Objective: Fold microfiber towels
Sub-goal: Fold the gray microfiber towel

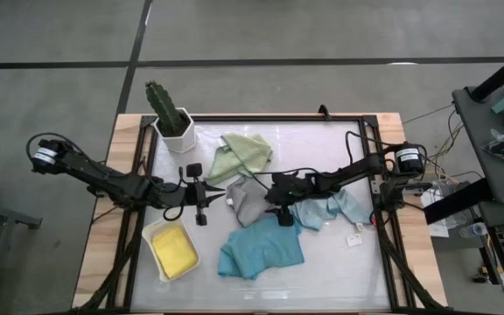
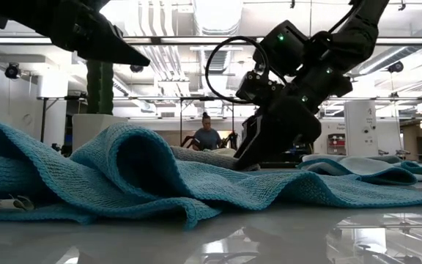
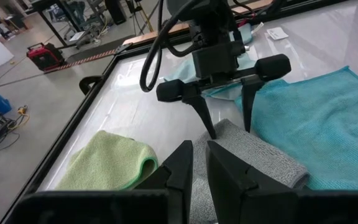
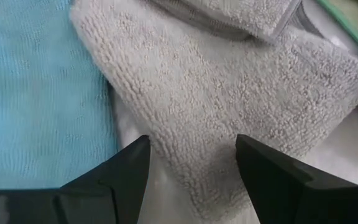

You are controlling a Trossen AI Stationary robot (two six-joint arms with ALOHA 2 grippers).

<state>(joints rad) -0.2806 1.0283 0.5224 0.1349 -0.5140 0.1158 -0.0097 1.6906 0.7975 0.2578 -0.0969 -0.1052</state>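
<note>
mostly flat, five towels lie on the table [image 1: 339,271]: grey [image 1: 248,199] at centre, green [image 1: 243,154] behind, teal [image 1: 261,249] in front, blue [image 1: 331,210] partly under the right arm, yellow [image 1: 175,248] inside the tray [image 1: 153,233]. right gripper [image 1: 254,199] is partly open over grey; left gripper [image 1: 220,191], nearly closed, holds nothing.

The scene is lit evenly and brightly from overhead. In the low view, ceiling strip lights [image 2: 196,40] are blown out to white, and the arms [image 2: 299,81] are rendered as near-silhouettes against them. The lamps are mirrored as pale glare on the glossy table [image 2: 284,235], whose nearest strip is out of focus. From above, soft sheen is seen across the table and only faint shadows are cast beneath the towels [image 1: 261,249]. In the right wrist view, the grey towel [image 4: 229,99] is slightly blurred, while the near fingers [image 4: 278,177] are shown more sharply.
</note>
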